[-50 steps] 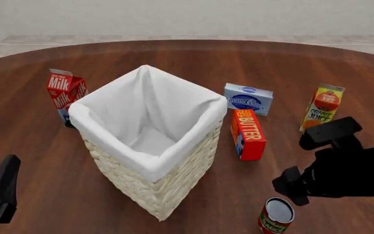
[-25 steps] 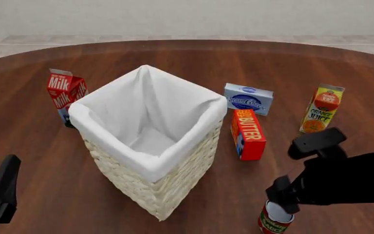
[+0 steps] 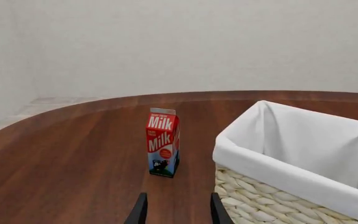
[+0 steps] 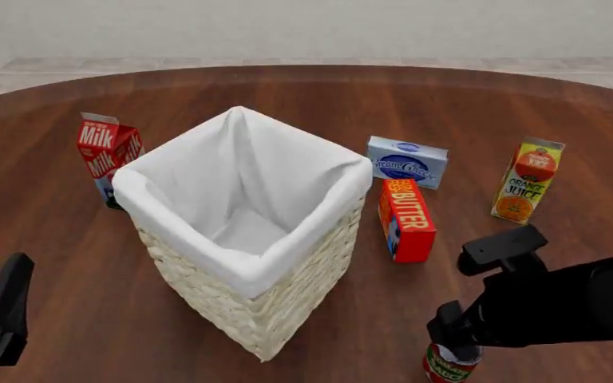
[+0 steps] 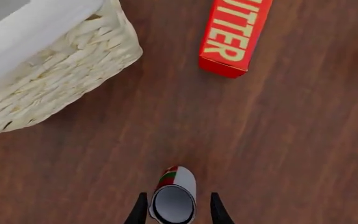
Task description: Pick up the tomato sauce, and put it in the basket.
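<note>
at the near right edge, right of the basket [image 4: 253,263] | tomato sauce [image 5: 173,200] is stood upright between the spread fingers of the right gripper [image 5: 175,210] | no contact is seen | left gripper [image 3: 176,212] is held open, near left.

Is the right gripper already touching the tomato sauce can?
Apart. In the right wrist view, the right gripper has one finger on each side of the tomato sauce, with a thin dark gap visible at both sides of it.

Basket [image 4: 245,239] mid-table; milk carton [image 4: 105,155] behind-left; cream cheese box [image 4: 407,162] behind-right, butter box [image 4: 405,219] just right. Orange juice carton [image 4: 527,180] far right. Tomato sauce [image 4: 447,366] near-right, below right gripper [image 4: 458,337].
</note>
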`<control>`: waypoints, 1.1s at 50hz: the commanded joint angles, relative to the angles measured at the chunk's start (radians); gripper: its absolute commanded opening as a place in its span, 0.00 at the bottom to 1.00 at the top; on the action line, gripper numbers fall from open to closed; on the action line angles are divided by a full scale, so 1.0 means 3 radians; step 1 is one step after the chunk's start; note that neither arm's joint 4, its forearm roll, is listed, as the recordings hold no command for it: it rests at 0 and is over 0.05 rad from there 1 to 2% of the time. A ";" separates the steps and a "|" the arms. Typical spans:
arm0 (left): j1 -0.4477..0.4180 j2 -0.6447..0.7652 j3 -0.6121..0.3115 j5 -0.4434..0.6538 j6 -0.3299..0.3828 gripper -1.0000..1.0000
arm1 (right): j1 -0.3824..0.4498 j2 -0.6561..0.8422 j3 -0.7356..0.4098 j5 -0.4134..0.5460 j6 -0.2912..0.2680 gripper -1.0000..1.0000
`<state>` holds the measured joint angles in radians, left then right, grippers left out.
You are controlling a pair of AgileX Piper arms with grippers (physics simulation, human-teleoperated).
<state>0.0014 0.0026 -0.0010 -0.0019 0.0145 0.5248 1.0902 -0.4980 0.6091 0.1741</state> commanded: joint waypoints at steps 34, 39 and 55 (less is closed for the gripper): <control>0.0000 0.0000 0.0000 0.0000 0.0000 1.00 | 0.0147 0.0223 0.0076 -0.0239 0.0071 0.00; 0.0000 0.0000 0.0000 0.0000 0.0000 1.00 | 0.0149 0.0219 0.0060 -0.0227 0.0058 0.00; 0.0000 0.0000 0.0000 0.0000 0.0000 1.00 | 0.0164 -0.0095 -0.0211 0.0211 -0.0039 0.00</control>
<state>0.0015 0.0026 -0.0010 -0.0019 0.0145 0.5692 1.1085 -0.5178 0.6086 0.1597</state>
